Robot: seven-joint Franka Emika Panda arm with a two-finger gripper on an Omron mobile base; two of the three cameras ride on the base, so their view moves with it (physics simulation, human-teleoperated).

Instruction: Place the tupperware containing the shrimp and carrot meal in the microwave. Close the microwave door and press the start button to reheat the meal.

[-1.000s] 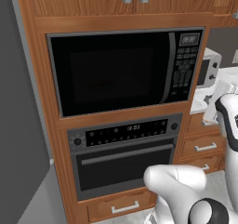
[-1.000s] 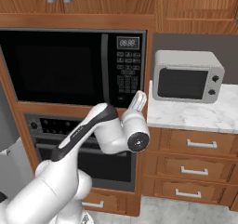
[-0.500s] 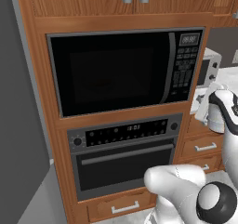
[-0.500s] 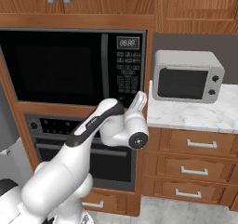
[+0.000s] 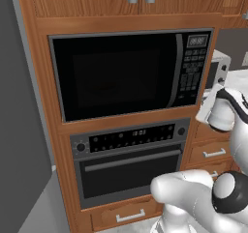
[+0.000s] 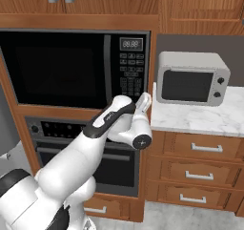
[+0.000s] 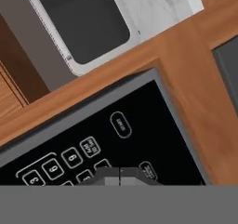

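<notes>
Microwave: large black built-in microwave point(image 5: 131, 75), set in wooden cabinetry above black oven point(image 5: 131, 171).
Door: wide black glass microwave door point(image 5: 114, 77) shut.
End effector: closed, empty point(image 7: 120, 175), close to lower keypad column point(image 6: 129, 76).
Tupperware: unseen, judged inside.
Risk: closed tip could press a neighbouring key instead of start.

We are in a home kitchen — warm wood cabinets point(image 5: 92, 2) frame a black built-in microwave point(image 5: 131, 75) with an oven point(image 5: 131, 162) set right below it. Beside them, a marble counter point(image 6: 200, 117) carries a small white toaster oven point(image 6: 192, 78) — with drawers point(image 6: 200, 162) stacked underneath it.
</notes>
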